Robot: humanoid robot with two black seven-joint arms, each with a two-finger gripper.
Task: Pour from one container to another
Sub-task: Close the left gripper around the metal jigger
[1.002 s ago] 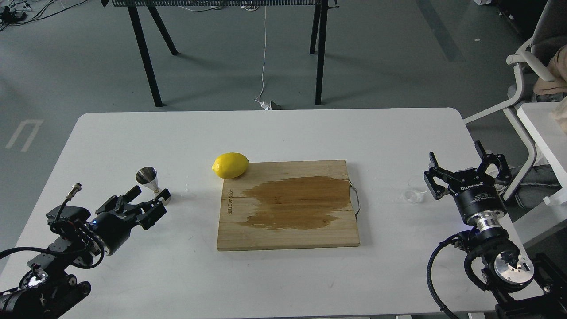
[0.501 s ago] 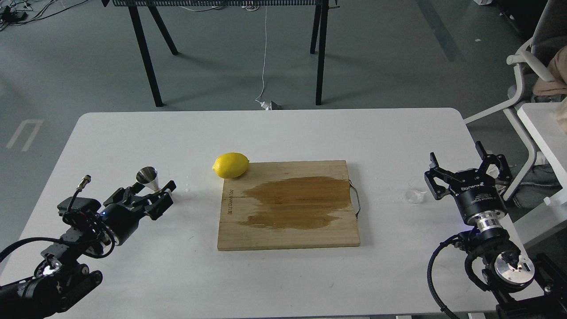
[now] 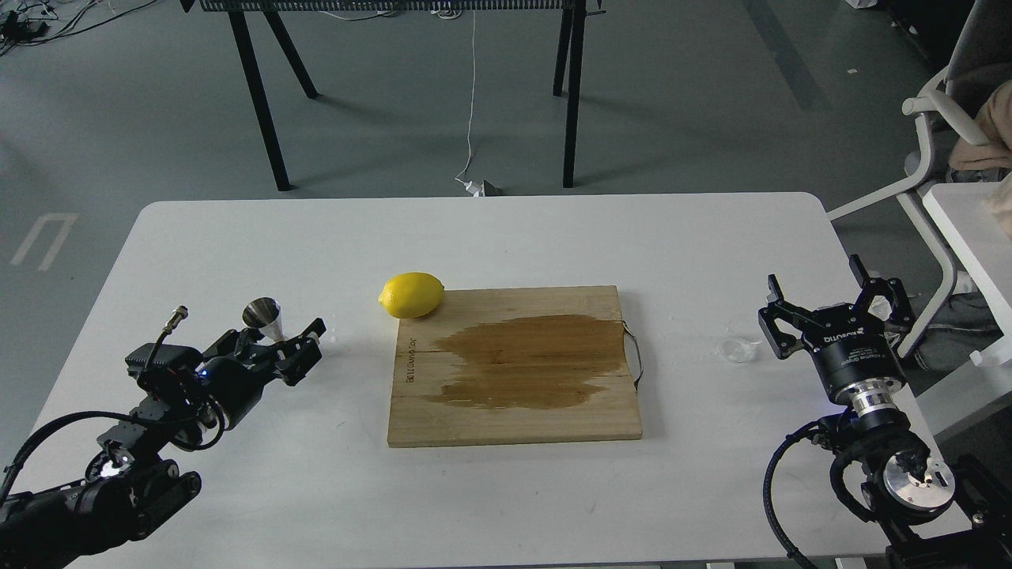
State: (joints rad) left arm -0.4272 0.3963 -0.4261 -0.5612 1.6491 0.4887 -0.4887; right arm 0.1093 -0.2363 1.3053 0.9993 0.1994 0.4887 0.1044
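The steel jigger (image 3: pixel 262 313) stands on the white table (image 3: pixel 506 237) at the left, its wide mouth up. My left gripper (image 3: pixel 285 330) is open. Its fingers reach to either side of the jigger's lower half, which they partly hide. I cannot tell whether they touch it. The tiny clear cup (image 3: pixel 738 348) stands on the table at the right, just left of my right gripper (image 3: pixel 818 291). That gripper is open, fingers pointing up and away, with nothing between them.
A wooden cutting board (image 3: pixel 514 419) with a large dark wet patch lies in the middle of the table. A yellow lemon (image 3: pixel 411 294) rests at its far left corner. A white chair (image 3: pixel 933 158) and a side table stand off to the right.
My left gripper has moved forward and to the right, from just short of the jigger to around its lower half. The right arm and the cup have not moved.
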